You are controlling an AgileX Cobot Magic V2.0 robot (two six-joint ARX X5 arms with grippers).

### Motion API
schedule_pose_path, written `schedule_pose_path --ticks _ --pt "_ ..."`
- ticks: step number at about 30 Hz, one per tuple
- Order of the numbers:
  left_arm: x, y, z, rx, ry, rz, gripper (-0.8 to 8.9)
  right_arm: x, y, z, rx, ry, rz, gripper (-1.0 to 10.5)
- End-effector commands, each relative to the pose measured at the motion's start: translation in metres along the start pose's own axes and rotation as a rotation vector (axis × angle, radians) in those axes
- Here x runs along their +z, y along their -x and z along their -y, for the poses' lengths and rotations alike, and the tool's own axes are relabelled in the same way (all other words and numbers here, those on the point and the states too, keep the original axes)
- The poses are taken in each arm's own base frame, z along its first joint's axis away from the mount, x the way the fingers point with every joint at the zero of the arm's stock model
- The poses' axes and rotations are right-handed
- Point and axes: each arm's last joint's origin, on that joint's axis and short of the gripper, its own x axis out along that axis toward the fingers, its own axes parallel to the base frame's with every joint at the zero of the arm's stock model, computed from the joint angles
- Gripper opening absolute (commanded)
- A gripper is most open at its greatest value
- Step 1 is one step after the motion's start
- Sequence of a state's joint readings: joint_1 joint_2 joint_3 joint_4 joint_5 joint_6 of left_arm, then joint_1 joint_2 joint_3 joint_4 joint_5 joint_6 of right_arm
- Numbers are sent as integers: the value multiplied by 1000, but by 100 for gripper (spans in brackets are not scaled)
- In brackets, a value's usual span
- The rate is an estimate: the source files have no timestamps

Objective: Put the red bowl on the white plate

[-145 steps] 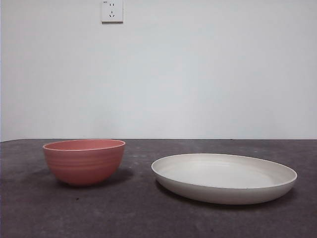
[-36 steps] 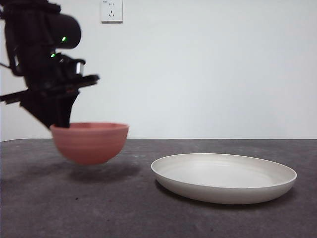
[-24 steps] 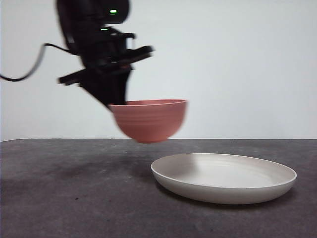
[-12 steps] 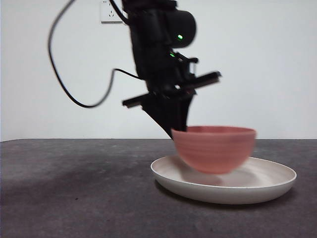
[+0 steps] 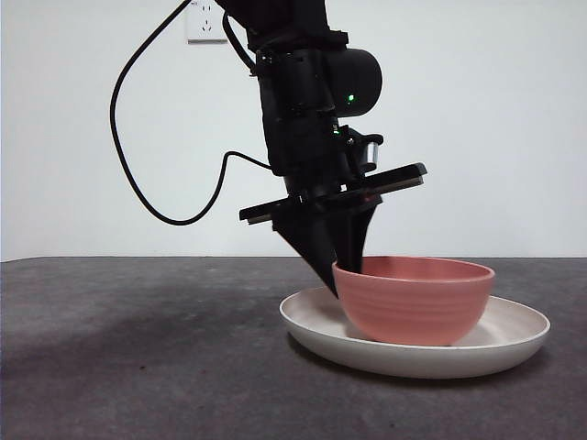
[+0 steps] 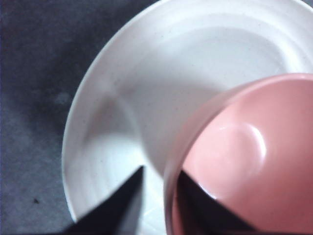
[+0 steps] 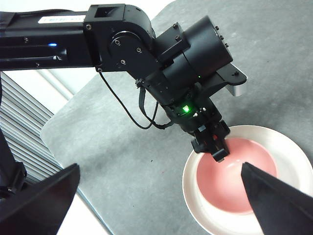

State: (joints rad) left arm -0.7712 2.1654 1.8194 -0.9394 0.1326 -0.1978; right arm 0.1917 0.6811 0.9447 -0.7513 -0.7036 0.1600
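Note:
The red bowl (image 5: 417, 298) sits level in the white plate (image 5: 514, 339), right of the table's middle. My left gripper (image 5: 347, 280) comes down from above and straddles the bowl's left rim, one jaw inside and one outside. In the left wrist view the gripper (image 6: 161, 170) has its inner jaw against the rim of the bowl (image 6: 244, 161). A thin strip of the plate (image 6: 146, 83) shows between the outer jaw and the bowl. My right gripper (image 7: 160, 165) is open and empty, high above the table, looking down on the bowl (image 7: 234, 181) and the plate (image 7: 288, 147).
The dark grey table (image 5: 138, 367) stretches to the left of the plate. A black cable (image 5: 147, 183) loops from the left arm. A wall socket (image 5: 206, 20) is on the white wall behind. The table's edge (image 7: 63, 161) shows in the right wrist view.
The left gripper carried the bowl from the table's left, up and across to the right, then down. The bowl now rests in the plate instead of hanging above it.

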Motion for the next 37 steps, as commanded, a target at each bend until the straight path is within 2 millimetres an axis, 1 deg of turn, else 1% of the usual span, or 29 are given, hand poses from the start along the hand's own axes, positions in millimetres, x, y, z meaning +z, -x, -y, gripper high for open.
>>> schedule_pose_path --ticks 1,3,5,6,8,10,11,15,18,20,23,26,28,33,37 --pt "5 -7 4 -6 -2 2 330 4 2 -3 8 28 16 552" --pt "8 -2 5 -9 -4 13 407 4 2 -3 8 28 16 552" --pt "12 10 8 -15 -8 40 469 4 2 -3 8 28 16 552" --pt "13 18 9 -22 -18 58 479 4 2 -3 8 28 16 552" --pt "12 40 12 -33 -37 96 489 4 2 -3 8 28 16 552" --pt "7 66 15 -40 -65 137 577 4 2 -3 8 27 16 552" --pt "4 80 16 -41 -93 154 595 4 2 -3 8 27 16 552" --pt "-20 140 18 -36 -169 181 593 4 2 -3 8 27 16 552" --pt "-44 188 20 -43 -213 261 593 4 2 -3 7 24 13 552" --pt "-64 217 19 -48 -225 313 593 4 2 -3 7 20 8 552" --pt "-99 248 14 -50 -243 385 594 4 2 -3 7 20 8 552" --pt "-139 266 5 -49 -236 438 594 3 2 -3 6 18 5 552" --pt "-166 271 0 -52 -232 491 594 3 2 -3 6 16 4 552" --pt "-205 272 -8 -71 -209 592 594 2 2 -3 5 9 -2 552" --pt "-236 263 -14 -102 -159 668 594 2 2 -3 5 8 -2 552"
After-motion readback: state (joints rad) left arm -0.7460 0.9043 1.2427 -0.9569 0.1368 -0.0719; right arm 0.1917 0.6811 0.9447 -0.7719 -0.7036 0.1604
